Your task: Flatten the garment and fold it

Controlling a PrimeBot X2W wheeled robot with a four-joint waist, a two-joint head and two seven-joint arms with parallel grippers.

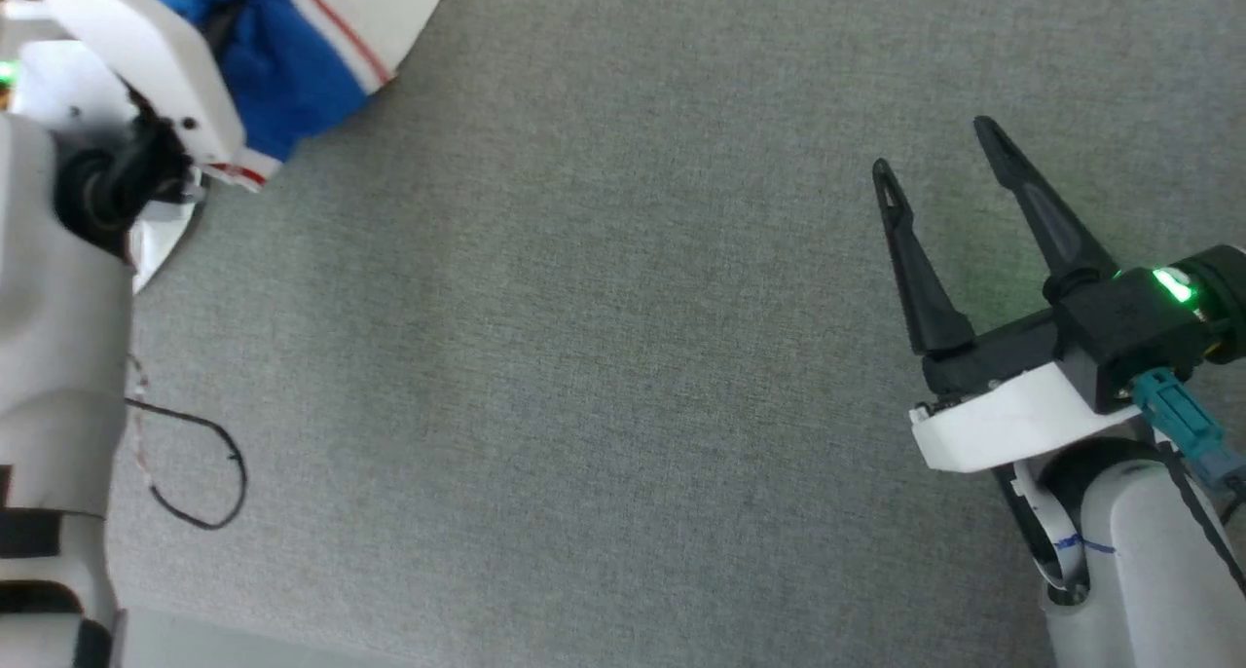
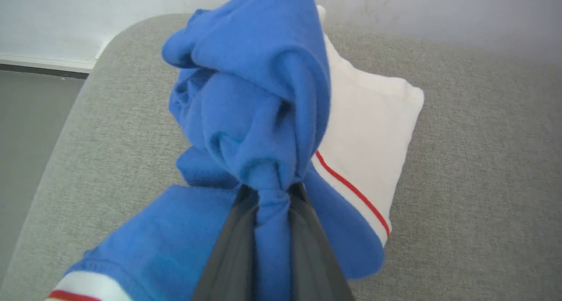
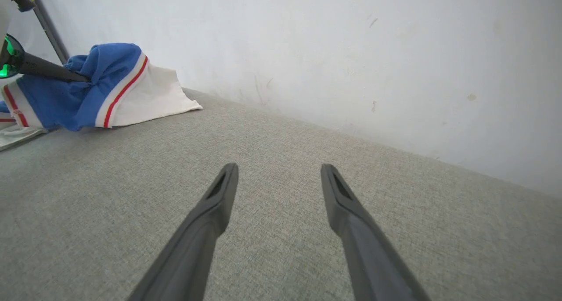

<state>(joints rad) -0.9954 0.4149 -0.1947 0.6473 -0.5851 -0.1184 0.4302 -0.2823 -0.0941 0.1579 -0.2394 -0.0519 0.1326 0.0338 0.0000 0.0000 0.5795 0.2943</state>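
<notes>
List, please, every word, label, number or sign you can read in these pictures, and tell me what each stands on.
No text can be read.
The garment: blue cloth, white sleeve, red stripes; no lettering in view.
A blue pen mark on the right forearm: a scribble, not legible.

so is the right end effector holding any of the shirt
No, the right end effector stands open over the grey surface, apart from the shirt.
</notes>
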